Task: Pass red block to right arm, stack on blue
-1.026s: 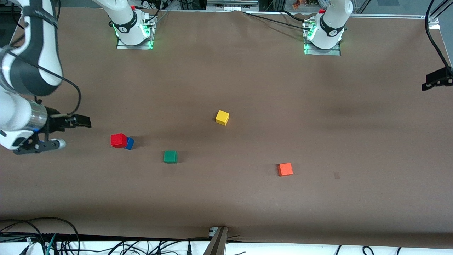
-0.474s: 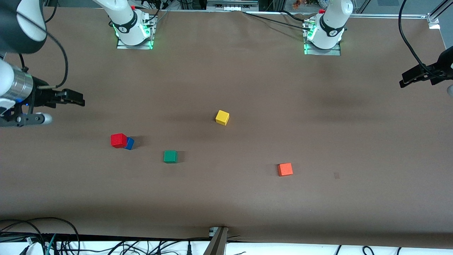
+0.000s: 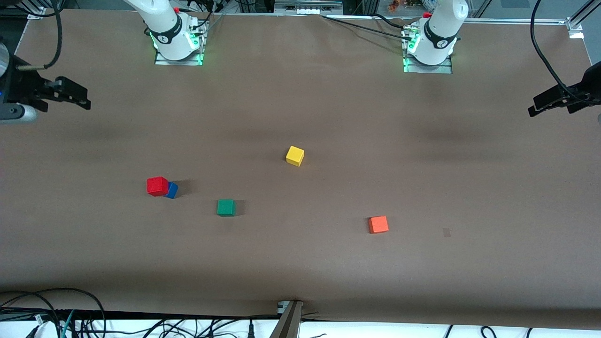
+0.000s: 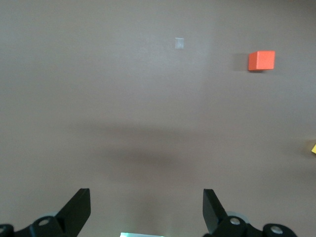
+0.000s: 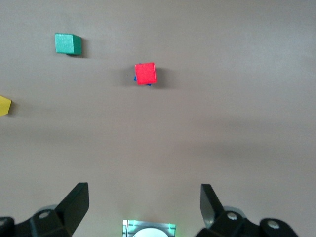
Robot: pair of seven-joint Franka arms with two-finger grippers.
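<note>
The red block (image 3: 157, 186) is stacked on the blue cube (image 3: 172, 190), toward the right arm's end of the table (image 3: 328, 272). The right end effector (image 5: 143, 207) and the left end effector (image 4: 146, 212) are held wide open and empty above the table ends

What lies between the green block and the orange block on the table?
Nothing: in the front view only bare brown table shows between the green block and the orange block.
</note>
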